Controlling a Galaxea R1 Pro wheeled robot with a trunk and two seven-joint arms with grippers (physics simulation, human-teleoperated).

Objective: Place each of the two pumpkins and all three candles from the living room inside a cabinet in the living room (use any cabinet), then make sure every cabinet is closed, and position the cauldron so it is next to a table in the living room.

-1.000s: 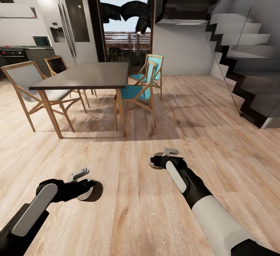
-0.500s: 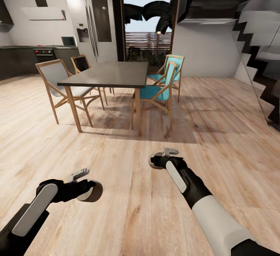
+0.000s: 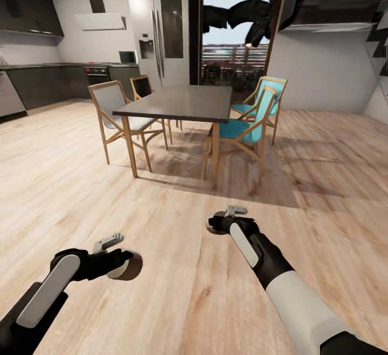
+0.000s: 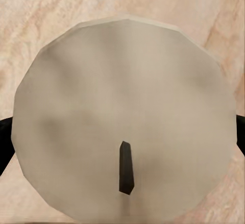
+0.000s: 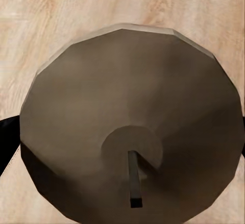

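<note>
1. Head view: both arms are held low over bare wooden floor [image 3: 178, 290]. The left gripper [image 3: 110, 240] sits at lower left, the right gripper [image 3: 233, 212] nearer the centre; the two are well apart.
2. Left gripper: a pale round candle is between the fingers. The candle is held.
3. Right gripper: also holds a round candle. Grey finger hardware pokes out past the black wrist.
4. Left wrist view: a pale faceted candle [image 4: 125, 117] with a short dark wick on it, floor planks around its edge.
5. Right wrist view: a darker brown faceted candle [image 5: 132, 117] with a round centre and a thin dark wick, floor behind it.
6. Ahead, well apart from both grippers: a dark dining table [image 3: 180, 103] on wooden legs, its long axis running away from the camera.
7. One grey and one black wooden chair [image 3: 116, 110] stand on its left side, two teal-seated chairs [image 3: 245, 123] on its right.
8. Behind: a steel refrigerator [image 3: 161, 34], dark kitchen counters [image 3: 48, 77], a range hood [image 3: 99, 21] and an open doorway [image 3: 240, 32] to outdoors.
9. No readable writing or labels anywhere.
</note>
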